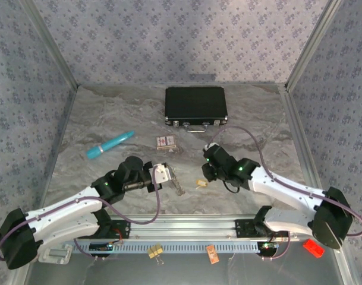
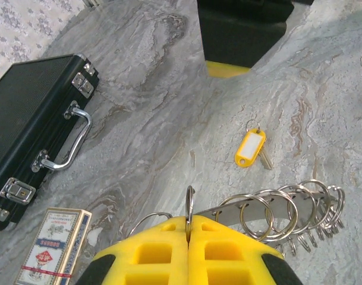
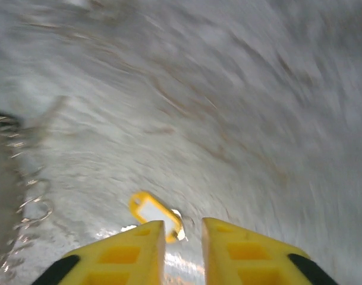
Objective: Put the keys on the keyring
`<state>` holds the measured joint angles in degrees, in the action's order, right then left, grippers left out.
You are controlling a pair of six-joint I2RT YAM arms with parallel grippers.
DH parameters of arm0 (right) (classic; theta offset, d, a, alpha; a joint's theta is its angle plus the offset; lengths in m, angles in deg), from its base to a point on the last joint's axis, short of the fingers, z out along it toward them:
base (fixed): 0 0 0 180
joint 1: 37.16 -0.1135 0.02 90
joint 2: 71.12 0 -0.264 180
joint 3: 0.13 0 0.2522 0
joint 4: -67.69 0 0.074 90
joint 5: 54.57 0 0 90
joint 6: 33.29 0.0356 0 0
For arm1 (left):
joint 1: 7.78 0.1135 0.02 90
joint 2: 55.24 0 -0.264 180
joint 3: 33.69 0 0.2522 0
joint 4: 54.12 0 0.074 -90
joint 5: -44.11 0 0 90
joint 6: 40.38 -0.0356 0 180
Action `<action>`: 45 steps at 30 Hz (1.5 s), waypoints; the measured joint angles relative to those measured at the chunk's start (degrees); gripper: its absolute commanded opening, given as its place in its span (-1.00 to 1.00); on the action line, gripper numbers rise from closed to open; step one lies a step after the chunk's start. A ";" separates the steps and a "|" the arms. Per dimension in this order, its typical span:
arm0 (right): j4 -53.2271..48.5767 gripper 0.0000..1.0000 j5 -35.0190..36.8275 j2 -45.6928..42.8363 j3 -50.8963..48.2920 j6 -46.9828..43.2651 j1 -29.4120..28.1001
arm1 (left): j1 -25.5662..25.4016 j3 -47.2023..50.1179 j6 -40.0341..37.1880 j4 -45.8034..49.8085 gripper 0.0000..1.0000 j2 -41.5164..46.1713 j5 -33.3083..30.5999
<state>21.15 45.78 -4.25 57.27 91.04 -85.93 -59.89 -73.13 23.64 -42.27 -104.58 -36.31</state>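
While your left gripper (image 2: 189, 224) pinches the keyring (image 2: 189, 199) edge-up, fingers clenched on it, the ring strip (image 2: 276, 208) trails off to one side. Key (image 2: 265, 159) with yellow tag (image 2: 250, 147) lies flat on the worktop (image 2: 169, 119), by the middle of the near edge, apart from the keyring and between the two arms. Right gripper (image 3: 183, 228) is the nearer: it hovers low over the key, fingers released, nothing between them. Tag sits off-centre, just ahead of one fingertip (image 3: 148, 237), long axis slanting across the gap. View is blurred; contact can't be judged. You likely need a small sideways shift to centre the tag before closing.
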 measured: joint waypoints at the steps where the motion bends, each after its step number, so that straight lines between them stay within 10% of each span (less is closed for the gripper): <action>1: -1.77 -0.39 -0.15 0.72 0.00 3.87 0.24 | 0.02 0.00 0.35 -0.04 -1.00 -0.15 0.00; 13: 4.94 -0.33 -8.83 3.06 -7.78 24.81 4.87 | 0.42 -0.11 2.54 -0.90 -1.00 -1.51 0.02; 45: 9.05 -1.00 -15.19 8.66 -7.54 24.13 6.25 | 0.42 -0.13 2.73 -1.18 -1.00 -1.75 0.17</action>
<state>30.20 30.59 4.41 49.73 115.17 -79.68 -59.48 -73.26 26.37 -43.45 -106.33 -36.13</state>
